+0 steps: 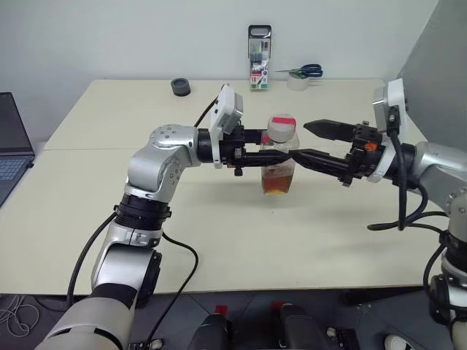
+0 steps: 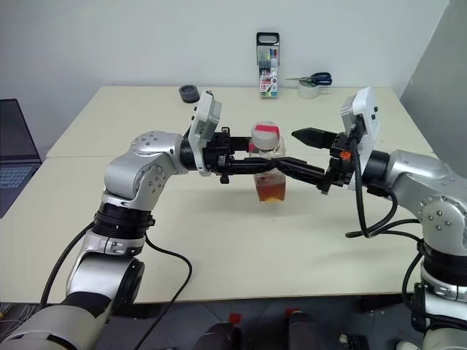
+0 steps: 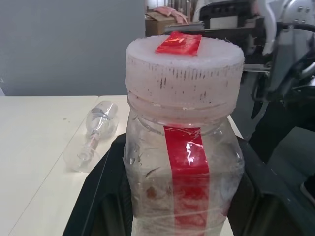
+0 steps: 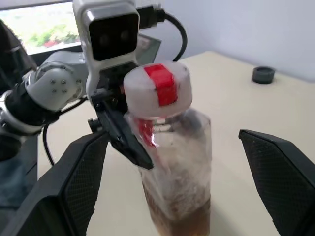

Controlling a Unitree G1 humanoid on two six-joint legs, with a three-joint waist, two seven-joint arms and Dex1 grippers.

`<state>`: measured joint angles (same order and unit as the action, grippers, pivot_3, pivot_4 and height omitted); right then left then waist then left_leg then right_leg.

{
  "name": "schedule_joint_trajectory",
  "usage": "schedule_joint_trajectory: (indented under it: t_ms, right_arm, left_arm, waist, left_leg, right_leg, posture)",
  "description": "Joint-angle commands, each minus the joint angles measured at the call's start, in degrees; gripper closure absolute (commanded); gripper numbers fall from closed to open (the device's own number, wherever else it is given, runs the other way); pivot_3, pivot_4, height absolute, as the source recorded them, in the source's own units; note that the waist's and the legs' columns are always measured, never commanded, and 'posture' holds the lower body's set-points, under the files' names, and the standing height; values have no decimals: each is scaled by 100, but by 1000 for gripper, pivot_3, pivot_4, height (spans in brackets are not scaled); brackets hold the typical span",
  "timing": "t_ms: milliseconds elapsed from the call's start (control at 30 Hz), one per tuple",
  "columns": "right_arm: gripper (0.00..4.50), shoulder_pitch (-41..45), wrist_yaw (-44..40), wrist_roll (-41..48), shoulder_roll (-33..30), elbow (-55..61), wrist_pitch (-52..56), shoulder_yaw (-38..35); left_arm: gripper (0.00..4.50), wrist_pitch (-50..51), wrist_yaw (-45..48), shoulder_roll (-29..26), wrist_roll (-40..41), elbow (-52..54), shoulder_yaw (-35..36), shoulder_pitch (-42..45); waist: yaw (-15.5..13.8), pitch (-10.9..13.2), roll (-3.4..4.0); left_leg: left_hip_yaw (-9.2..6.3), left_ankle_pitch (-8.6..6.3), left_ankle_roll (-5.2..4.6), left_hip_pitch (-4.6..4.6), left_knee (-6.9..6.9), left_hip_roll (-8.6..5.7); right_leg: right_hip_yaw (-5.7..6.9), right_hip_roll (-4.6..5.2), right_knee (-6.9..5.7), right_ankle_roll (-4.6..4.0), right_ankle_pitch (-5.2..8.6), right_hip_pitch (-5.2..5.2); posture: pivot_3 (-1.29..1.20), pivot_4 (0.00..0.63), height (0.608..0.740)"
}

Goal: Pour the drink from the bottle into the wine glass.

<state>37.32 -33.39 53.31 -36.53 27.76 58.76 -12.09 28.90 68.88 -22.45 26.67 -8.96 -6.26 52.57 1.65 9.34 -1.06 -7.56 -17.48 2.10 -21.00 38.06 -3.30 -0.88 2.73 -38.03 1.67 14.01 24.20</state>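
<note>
The bottle (image 1: 279, 164) is clear plastic with a white cap (image 1: 281, 127) and a red strip. It is held upright just above the table's middle. The amber drink (image 1: 278, 182) fills its bottom part. My left gripper (image 1: 273, 149) reaches in from the left and is shut on the bottle's body below the cap. My right gripper (image 1: 299, 140) comes level from the right and stands open. One of its fingers (image 4: 74, 187) is on each side of the bottle, apart from it. In the left wrist view the wine glass (image 3: 96, 135) lies on its side on the table beyond the bottle.
At the back edge of the table (image 1: 219, 240) stand a marker pack (image 1: 259, 58), blue scissors (image 1: 303, 71) on a tape roll (image 1: 297, 82), and a small black round thing (image 1: 181, 87). A laptop (image 1: 11, 146) sits at the far left. A grey panel (image 1: 438, 58) rises at the right.
</note>
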Motion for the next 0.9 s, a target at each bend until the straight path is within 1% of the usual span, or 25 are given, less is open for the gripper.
schedule_joint_trajectory:
  t_ms: [33, 167, 300, 467, 700, 833, 900]
  right_arm:
    - [24, 32, 912, 78, 257, 624, 14, -134]
    - [24, -30, 1749, -353, 664, 1035, -110, 194]
    - [24, -1, 2090, -625, 878, 1208, -207, 501]
    - [24, -12, 2195, -721, 1063, 1165, -308, 667]
    - [24, 124, 2315, -603, 1293, 1105, -368, 520]
    - [24, 134, 2315, -618, 1303, 1084, -361, 533]
    - [405, 98, 2286, -628, 1291, 1084, -365, 574]
  left_arm:
    - [2532, -186, -94, 28, 33, 45, 171, 100]
    - [2532, -301, -145, 55, -26, -46, 123, 94]
    - [2532, -290, -171, 77, -17, -21, 107, 91]
    - [2532, -304, -187, 73, -37, -60, 98, 140]
    - [2532, -295, -222, 47, -73, -77, 117, 122]
    - [2532, -316, -204, 34, -92, -114, 119, 127]
    - [2532, -328, -210, 40, -100, -139, 123, 132]
  waist:
    - [-1, 0, 0]
    - [-3, 0, 0]
    - [-2, 0, 0]
    - [0, 0, 0]
    - [3, 0, 0]
    - [4, 0, 1]
    - [5, 0, 1]
  left_leg:
    - [0, 0, 0, 0, 0, 0]
    - [-1, 0, 0, -2, 1, -2]
    - [-1, 1, 1, -2, 0, -2]
    - [-1, 1, 1, -1, 0, -1]
    - [0, 0, 0, -1, 0, -1]
    - [0, 0, 0, 0, 0, -1]
    - [0, 0, 0, 0, 0, -1]
  right_leg:
    - [-1, 0, 0, 0, 0, 0]
    - [0, 1, 2, 0, 0, 0]
    - [0, 0, 1, 0, 0, 1]
    - [1, -2, 0, 0, 0, 1]
    - [1, -4, 0, 0, 0, 0]
    - [1, -5, 0, 0, 0, 0]
    - [1, -5, 0, 0, 0, 0]
  posture:
    - [0, 150, 740]
    - [0, 150, 740]
    - [0, 150, 740]
    - [0, 150, 740]
    - [0, 150, 740]
    - [0, 150, 740]
    - [0, 150, 740]
